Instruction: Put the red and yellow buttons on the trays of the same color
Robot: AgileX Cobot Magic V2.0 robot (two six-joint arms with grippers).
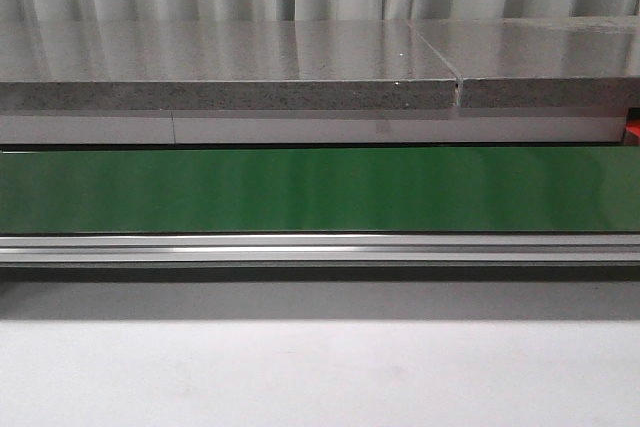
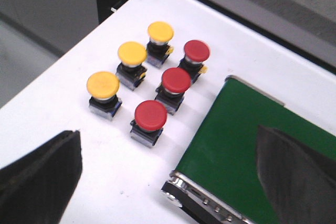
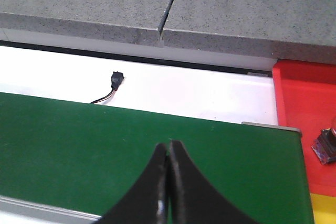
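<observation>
In the left wrist view, three yellow buttons point(image 2: 132, 54) and three red buttons point(image 2: 175, 80) stand in two rows on the white table, beside the end of the green belt point(image 2: 252, 145). My left gripper point(image 2: 168, 174) hangs open above them; the nearest red button point(image 2: 150, 116) is closest to it, and nothing is between the fingers. In the right wrist view, my right gripper point(image 3: 168, 145) is shut and empty over the green belt point(image 3: 105, 140). A red tray point(image 3: 307, 114) with one button base point(image 3: 326, 148) on it lies past the belt's end, and a yellow tray's corner point(image 3: 323, 208) adjoins it.
The front view shows the green conveyor belt point(image 1: 320, 189), its aluminium rail point(image 1: 320, 247) and a grey stone slab point(image 1: 230, 67) behind; no arm appears there. A small black plug with a wire point(image 3: 115, 80) lies on the white surface behind the belt.
</observation>
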